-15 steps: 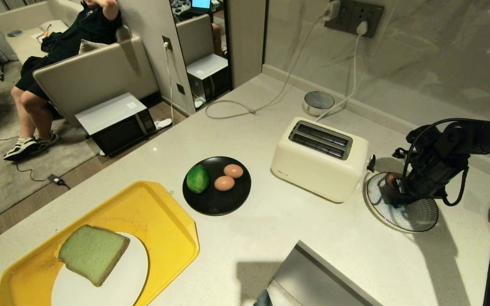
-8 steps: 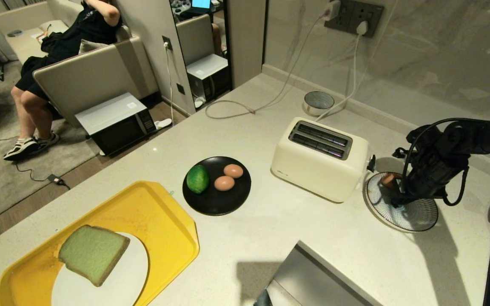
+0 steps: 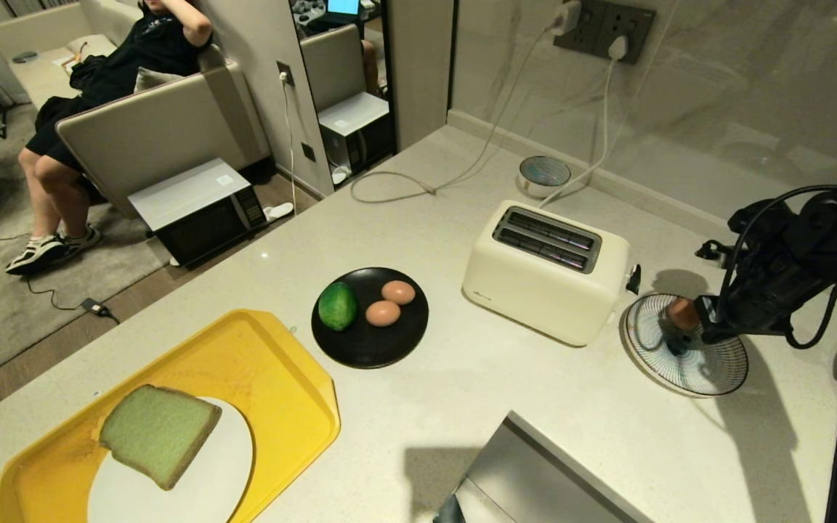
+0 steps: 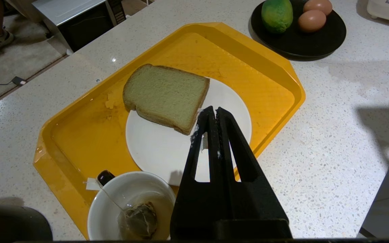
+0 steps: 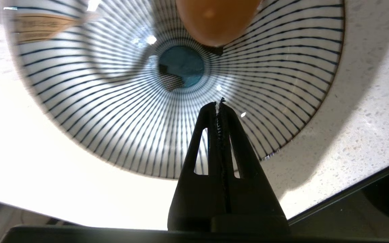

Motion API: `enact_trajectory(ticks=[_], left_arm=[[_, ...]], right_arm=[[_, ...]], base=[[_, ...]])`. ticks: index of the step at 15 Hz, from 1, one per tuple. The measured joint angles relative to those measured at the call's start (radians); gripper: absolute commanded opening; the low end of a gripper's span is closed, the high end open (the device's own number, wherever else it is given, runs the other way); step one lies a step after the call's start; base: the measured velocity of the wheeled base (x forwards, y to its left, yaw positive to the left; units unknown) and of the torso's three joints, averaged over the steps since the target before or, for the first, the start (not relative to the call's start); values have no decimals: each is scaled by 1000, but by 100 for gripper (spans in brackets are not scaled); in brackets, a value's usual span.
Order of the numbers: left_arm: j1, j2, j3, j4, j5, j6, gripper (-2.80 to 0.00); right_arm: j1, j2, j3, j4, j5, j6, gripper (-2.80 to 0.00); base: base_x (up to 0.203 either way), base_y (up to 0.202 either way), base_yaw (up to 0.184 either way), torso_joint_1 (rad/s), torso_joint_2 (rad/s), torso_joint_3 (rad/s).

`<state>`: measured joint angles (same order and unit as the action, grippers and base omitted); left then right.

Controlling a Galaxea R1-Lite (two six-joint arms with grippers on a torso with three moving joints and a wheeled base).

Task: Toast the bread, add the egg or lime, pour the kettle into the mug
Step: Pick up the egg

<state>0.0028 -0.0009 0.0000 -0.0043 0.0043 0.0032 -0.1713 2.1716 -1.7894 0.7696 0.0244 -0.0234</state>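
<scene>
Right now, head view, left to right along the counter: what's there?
Yellow tray with the bread → lime → black plate with two eggs → toaster → striped plate with an egg → right gripper, jaws shut.

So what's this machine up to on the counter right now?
The right pincer, shut and empty, hovers over a striped plate beside the toaster, with one egg lying on that plate. Two more eggs and the lime sit on a black plate. The bread lies untoasted on the yellow tray, the left pincer shut above it.
</scene>
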Motion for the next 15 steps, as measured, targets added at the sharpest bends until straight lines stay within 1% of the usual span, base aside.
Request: enact_trajectory(ticks=[2,5,8,15], left_arm=[[0,0,0,0,0,0,-280],[0,0,0,0,0,0,-280],[0,0,0,0,0,0,-280],[0,0,0,0,0,0,-280]], right_arm=[[-1,-22,-3,-3,17,-4,-280],[-2,-33,-11,-6,18,-7,-280],[-1,-34,-25,-7,18,-30,-280],[0,-33,-42,-9,15,-23,-280]], base=[[0,0,0,0,0,0],[0,0,0,0,0,0],[0,0,0,0,0,0],[0,0,0,0,0,0]])
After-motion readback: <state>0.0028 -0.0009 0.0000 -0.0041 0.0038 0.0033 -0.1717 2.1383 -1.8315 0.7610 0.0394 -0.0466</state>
